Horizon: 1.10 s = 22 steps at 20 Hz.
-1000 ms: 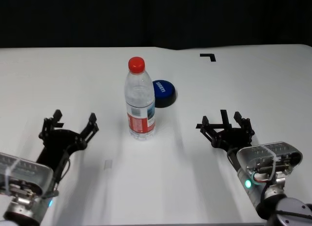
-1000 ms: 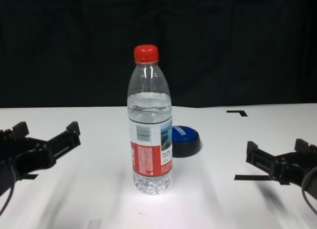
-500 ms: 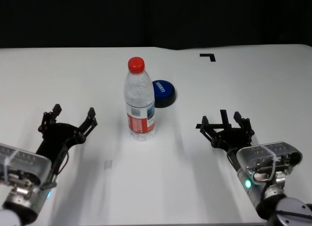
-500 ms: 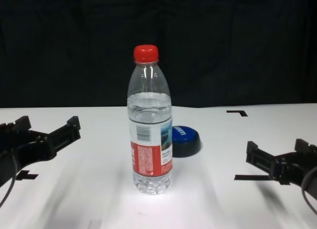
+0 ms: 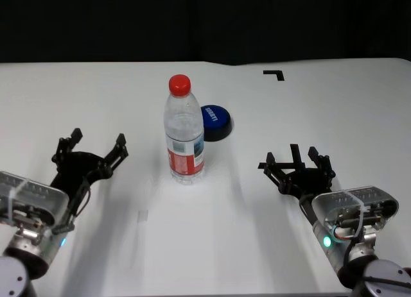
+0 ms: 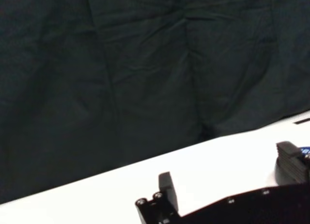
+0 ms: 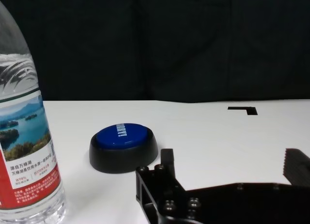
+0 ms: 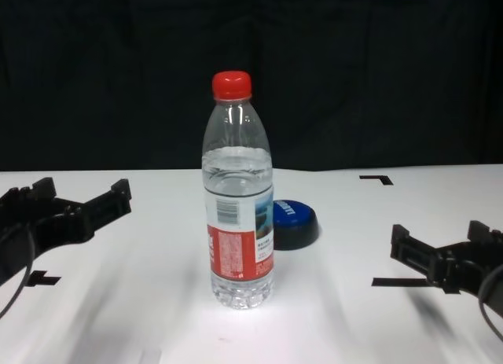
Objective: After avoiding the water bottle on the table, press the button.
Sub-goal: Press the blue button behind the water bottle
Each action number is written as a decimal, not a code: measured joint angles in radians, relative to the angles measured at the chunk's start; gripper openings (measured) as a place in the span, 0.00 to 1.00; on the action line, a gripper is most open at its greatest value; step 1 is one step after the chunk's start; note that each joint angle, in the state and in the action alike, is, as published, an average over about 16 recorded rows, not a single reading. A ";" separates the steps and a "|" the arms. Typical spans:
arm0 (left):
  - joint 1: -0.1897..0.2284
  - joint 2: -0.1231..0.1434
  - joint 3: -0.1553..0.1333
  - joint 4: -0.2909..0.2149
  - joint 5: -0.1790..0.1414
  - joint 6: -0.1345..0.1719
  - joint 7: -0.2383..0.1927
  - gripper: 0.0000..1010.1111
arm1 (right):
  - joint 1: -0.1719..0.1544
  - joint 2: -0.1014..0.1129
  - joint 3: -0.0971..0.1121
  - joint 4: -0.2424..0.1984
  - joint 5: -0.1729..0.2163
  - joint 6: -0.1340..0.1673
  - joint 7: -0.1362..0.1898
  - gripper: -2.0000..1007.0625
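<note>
Button (image 5: 215,121), a low round dome with a glossy blue top, white lettering and a black base, sits on the table (image 5: 334,111) toward its far middle, just behind and to the right of the water bottle (image 5: 184,131). The bottle stands upright, tall clear ribbed plastic with a red screw cap and a red, white and blue label. The left gripper (image 5: 90,151) hovers over the table well to the left of the bottle, its black fingers spread apart and empty. The right gripper (image 5: 297,163) sits near the front right, also spread wide and holding nothing, well apart from the button. The table is flat matte white with small black tape marks. The right wrist view shows the button's lettering and the label's lake scene; the left wrist view shows mostly dark curtain (image 6: 145,64).
</note>
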 joint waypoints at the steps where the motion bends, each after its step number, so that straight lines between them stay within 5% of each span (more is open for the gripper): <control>1: -0.006 0.001 0.001 0.004 0.000 0.003 0.000 0.99 | 0.000 0.000 0.000 0.000 0.000 0.000 0.000 1.00; 22: -0.112 0.013 0.023 0.089 -0.001 0.033 -0.014 0.99 | 0.000 0.000 0.000 0.000 0.000 0.000 0.000 1.00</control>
